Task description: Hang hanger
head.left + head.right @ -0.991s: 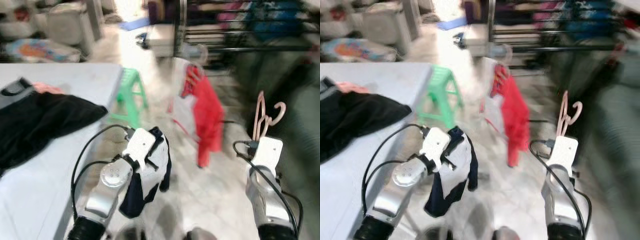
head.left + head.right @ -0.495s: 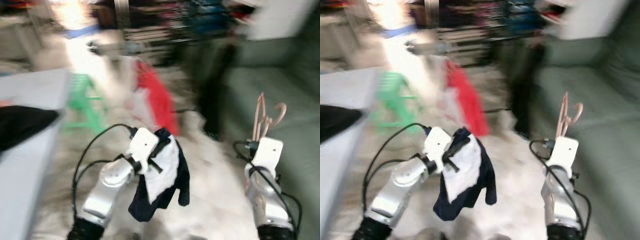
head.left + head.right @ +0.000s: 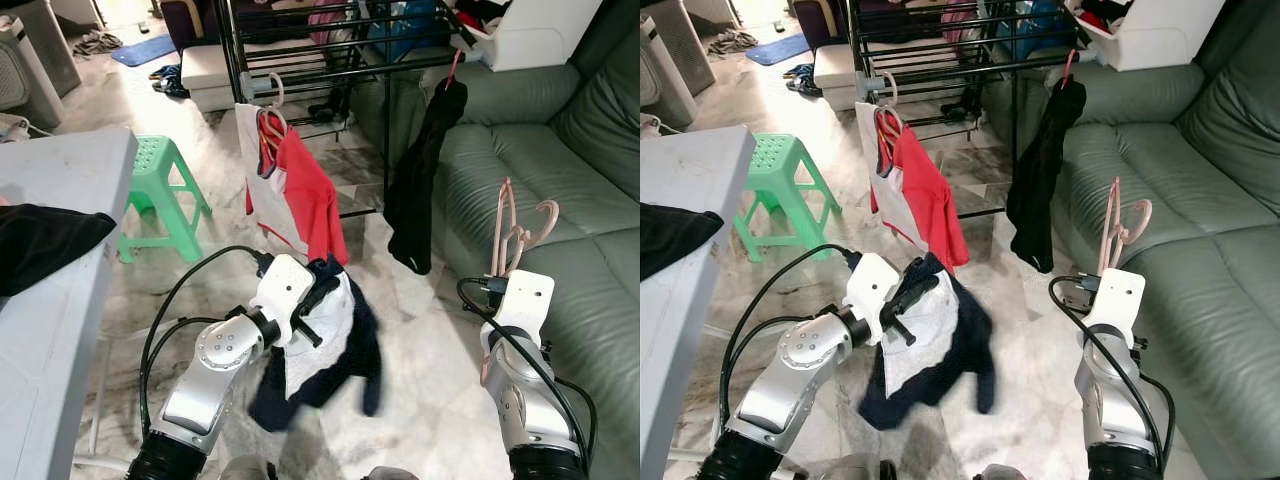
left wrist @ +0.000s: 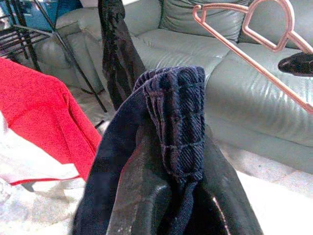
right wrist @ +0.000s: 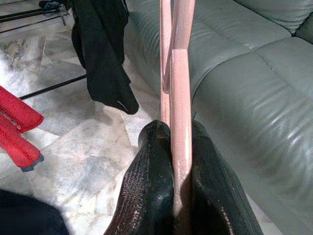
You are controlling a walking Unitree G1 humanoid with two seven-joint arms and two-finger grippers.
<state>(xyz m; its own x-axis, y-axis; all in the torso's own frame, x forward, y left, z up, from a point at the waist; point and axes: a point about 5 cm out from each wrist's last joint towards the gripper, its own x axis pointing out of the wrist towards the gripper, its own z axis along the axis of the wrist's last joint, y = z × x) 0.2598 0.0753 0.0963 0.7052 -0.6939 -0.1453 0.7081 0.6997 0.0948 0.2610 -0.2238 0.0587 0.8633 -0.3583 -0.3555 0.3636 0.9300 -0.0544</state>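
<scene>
Two loads in my grip: right gripper (image 3: 508, 262) clamps pink hanger (image 3: 518, 228) upright; left gripper (image 3: 322, 290) pinches navy-white garment (image 3: 325, 350). Drying rack (image 3: 330, 75) at 12 o'clock, well apart. Hanging not yet done; approach and hooking remain.

Ribbed navy knit garment (image 4: 178, 122), smooth pink plastic hanger (image 5: 178, 93), glossy green leather sofa (image 3: 560, 190), polished marble floor (image 3: 420, 340).
</scene>
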